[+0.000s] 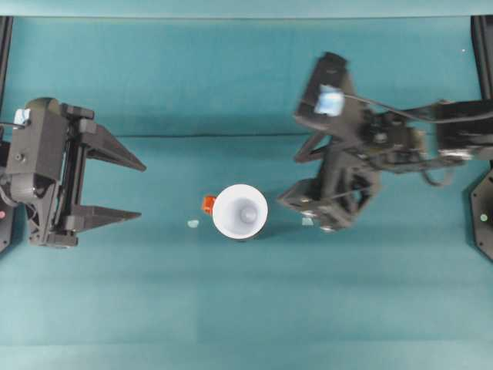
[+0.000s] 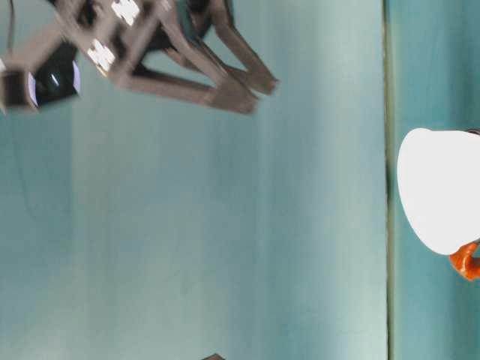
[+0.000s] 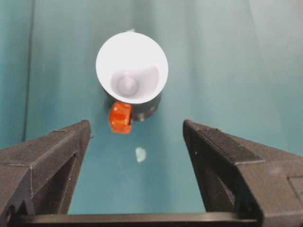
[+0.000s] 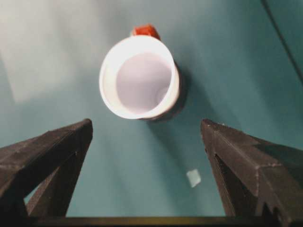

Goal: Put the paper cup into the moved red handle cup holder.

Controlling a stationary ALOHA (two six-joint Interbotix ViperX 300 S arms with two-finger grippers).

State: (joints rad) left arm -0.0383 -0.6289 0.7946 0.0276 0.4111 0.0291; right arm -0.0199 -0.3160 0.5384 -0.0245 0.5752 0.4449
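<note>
Right gripper, at 3 o'clock of the cup in the overhead view, is shown spread wide and empty; left gripper, at 9 o'clock, likewise. Between them the paper cup is seated in the red handle cup holder, handle at 9 o'clock. The cup is judged light, thin-walled and crushable; only a gentle hold at the rim would be suited.

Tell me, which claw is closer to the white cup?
The right. The right gripper sits just beside the cup, open and apart from it. The left gripper waits farther off on the other side, open too.
</note>
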